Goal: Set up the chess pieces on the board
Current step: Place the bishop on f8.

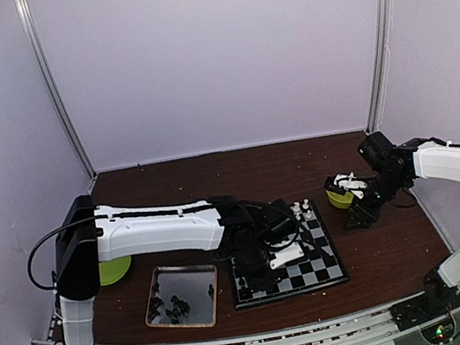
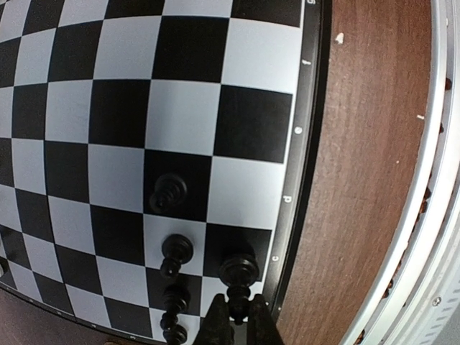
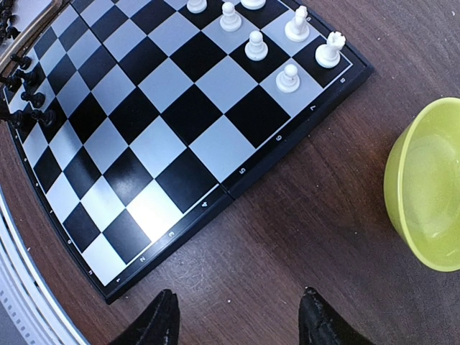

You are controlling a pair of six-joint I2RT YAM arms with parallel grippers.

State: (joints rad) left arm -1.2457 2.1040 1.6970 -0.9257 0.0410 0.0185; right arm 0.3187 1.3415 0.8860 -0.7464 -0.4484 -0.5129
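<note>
I'm watching the chessboard, where my left pincer [image 2: 237, 320] is clamping one black piece [image 2: 238, 272] beside other black pieces [image 2: 176, 251]. My right pincer [image 3: 241, 316] is hanging wide over the worktop [image 3: 287, 237], between board and green bowl [image 3: 424, 187].

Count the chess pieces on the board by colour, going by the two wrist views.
white pieces: 7, two cut by the frame's top edge
black pieces: 5, one gripped in the left fingers
Total: 12 in view on the board
</note>
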